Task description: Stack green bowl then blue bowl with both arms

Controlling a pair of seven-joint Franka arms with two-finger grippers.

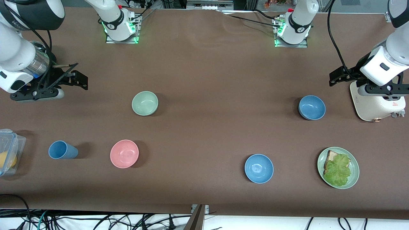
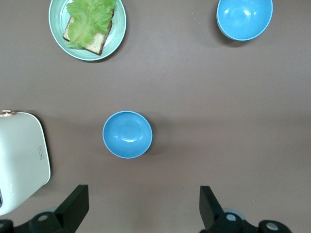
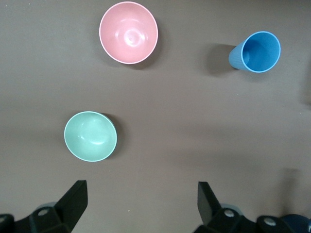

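Both my arms wait, up over the table ends, nothing held. My left gripper (image 1: 338,76) hangs over the left arm's end of the table, beside the white toaster (image 1: 377,102); fingers (image 2: 73,206) spread wide, empty. My right gripper (image 1: 76,78) hangs over the right arm's end, fingers (image 3: 73,199) also spread wide, empty.

Green bowl (image 1: 145,103) sits upright on the brown table (image 1: 204,70), toward the right arm's end, apart from everything else. In the right wrist view the green bowl (image 3: 90,136) lies off to one side of the line between my fingertips, not betw. them. Pink bowl (image 1: 124,153) is nearer the front camera than the green one, w/ a blue cup (image 1: 62,150) beside it, standing upright, closer to the table end. A clear plastic box (image 1: 9,150) w/ sth yellow inside sits at that edge.

Two blue bowls toward the left arm's end. The duller blue bowl (image 1: 312,107) sits upright near the toaster, well apart from the green bowl. In the left wrist view the blue bowl (image 2: 127,134) is ahead of my open fingers, untouched. The brighter blue bowl (image 1: 258,168) is nearer the front camera, beside a green plate (image 1: 354,166) carrying bread and lettuce (image 1: 337,171).

No bowls stacked yet.
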